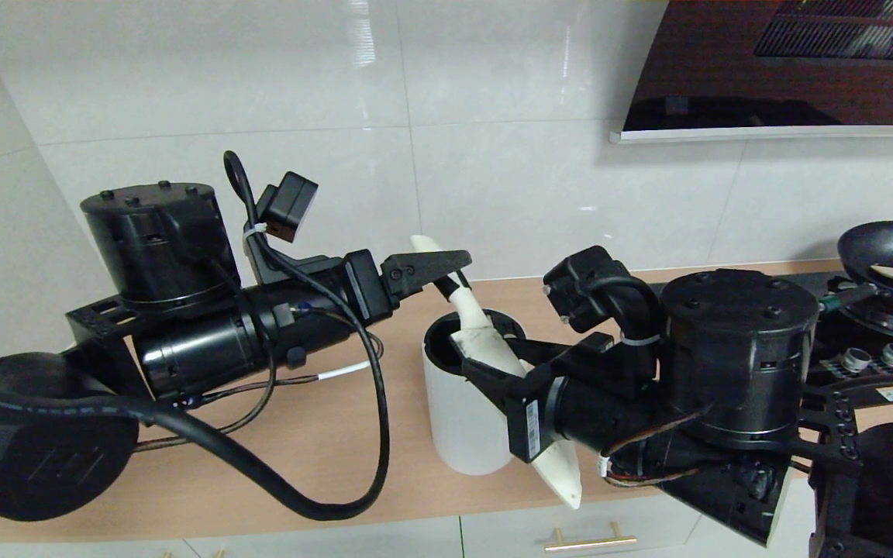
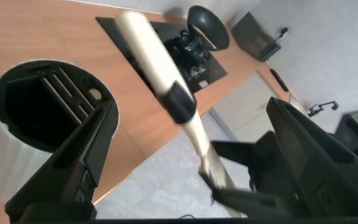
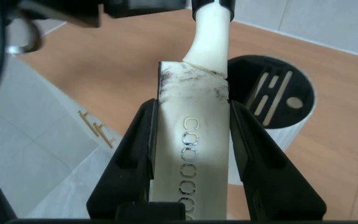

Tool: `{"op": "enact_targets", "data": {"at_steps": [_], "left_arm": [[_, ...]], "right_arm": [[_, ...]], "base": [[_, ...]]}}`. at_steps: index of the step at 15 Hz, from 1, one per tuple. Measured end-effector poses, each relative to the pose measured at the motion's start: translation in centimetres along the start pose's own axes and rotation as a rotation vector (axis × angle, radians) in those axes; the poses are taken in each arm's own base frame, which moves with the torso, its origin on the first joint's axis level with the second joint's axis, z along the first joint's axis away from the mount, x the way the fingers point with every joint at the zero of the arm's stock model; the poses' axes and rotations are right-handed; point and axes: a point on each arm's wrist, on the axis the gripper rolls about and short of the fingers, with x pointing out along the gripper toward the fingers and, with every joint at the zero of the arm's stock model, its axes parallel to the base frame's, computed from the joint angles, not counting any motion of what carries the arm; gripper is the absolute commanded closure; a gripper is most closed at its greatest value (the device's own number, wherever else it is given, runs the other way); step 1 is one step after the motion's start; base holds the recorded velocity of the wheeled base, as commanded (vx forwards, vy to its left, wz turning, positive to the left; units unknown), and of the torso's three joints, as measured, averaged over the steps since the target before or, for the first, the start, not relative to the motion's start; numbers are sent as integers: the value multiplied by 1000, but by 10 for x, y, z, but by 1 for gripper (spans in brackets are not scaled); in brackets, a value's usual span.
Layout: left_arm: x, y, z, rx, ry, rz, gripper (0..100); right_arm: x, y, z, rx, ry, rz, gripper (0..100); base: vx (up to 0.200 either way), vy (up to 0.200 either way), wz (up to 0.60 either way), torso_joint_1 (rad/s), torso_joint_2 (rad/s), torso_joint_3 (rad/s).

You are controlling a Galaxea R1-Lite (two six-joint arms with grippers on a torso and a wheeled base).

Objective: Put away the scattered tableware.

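Observation:
A white knife (image 1: 493, 345) hangs tilted over a white cylindrical holder (image 1: 466, 430) with a black slotted top, on the wooden counter. My right gripper (image 1: 497, 370) is shut on its blade (image 3: 194, 143), both fingers pressed to the blade's edges, and the blade tip points past the counter's front edge. The knife's handle (image 2: 151, 59), which has a black band, rises between the fingers of my left gripper (image 2: 191, 106). Those fingers stand wide apart and do not touch the handle. The holder (image 3: 291, 134) sits just beyond the blade, slots visible, and beside one left finger (image 2: 73, 168).
A hob with a black pan (image 1: 892, 248) lies at the right end of the counter (image 1: 315, 434), under a dark range hood (image 1: 787, 70). A tiled wall stands behind. Drawers with a brass handle (image 1: 590, 536) are below the front edge.

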Motion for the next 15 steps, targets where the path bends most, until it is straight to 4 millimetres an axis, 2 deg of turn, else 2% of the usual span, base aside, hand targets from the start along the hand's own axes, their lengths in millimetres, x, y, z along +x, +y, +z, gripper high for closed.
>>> {"op": "enact_targets", "data": {"at_steps": [5, 15], "left_arm": [[11, 1, -9, 3, -5, 0, 0], [17, 2, -12, 4, -8, -6, 0]], "right_arm": [[0, 6, -1, 0, -4, 17, 100], [3, 9, -6, 8, 1, 18, 100]], "base": [[0, 0, 0, 0, 0, 0], [0, 0, 0, 0, 0, 0]]}}
